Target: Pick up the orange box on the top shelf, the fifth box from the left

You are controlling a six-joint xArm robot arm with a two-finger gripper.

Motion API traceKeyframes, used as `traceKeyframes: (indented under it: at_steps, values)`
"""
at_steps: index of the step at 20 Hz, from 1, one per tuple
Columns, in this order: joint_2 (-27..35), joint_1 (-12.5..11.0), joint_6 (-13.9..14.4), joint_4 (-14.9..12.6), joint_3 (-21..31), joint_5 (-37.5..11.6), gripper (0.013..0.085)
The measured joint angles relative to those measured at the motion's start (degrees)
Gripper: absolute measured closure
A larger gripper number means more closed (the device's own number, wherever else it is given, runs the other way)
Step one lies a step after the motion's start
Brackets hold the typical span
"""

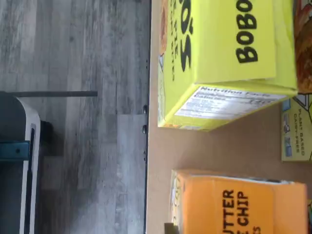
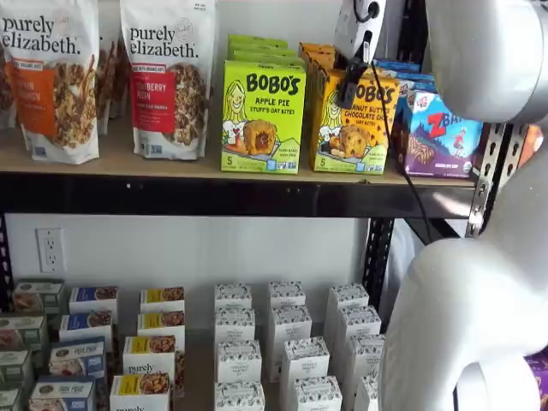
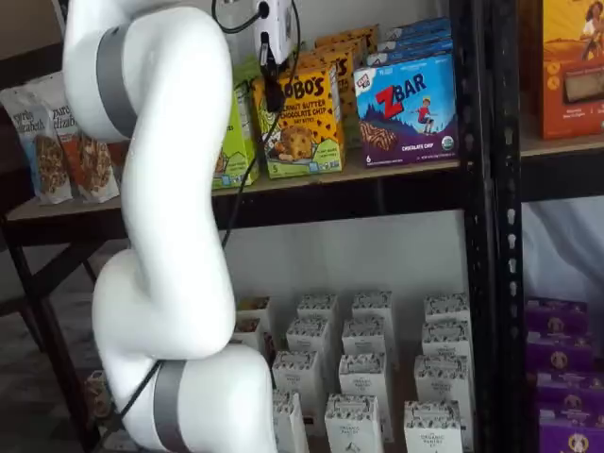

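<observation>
**Approach to the orange box**

The gripper [image 2: 351, 86] hangs before the orange box's [image 2: 349, 122] upper front, on the top shelf [image 2: 128, 164] right of the green box [image 2: 262, 117]. Jaw spread: cannot tell. Next, probably advance and clamp.

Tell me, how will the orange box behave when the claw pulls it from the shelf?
The orange box looks like stiff cardboard, so probably firm to pinch. It stands upright and tall, so it may tip if pushed high. Close neighbours, the green box and the ZBar box, may get nudged.
</observation>
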Motion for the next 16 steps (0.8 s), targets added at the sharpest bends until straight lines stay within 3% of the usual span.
traceKeyframes:
  at_steps: [8,16]
  values:
    - [-1.8,0.3,0.6,0.8,1.2,0.5,0.077]
    - [-8.4,1.6,2.2,2.2,6.9,0.5,0.077]
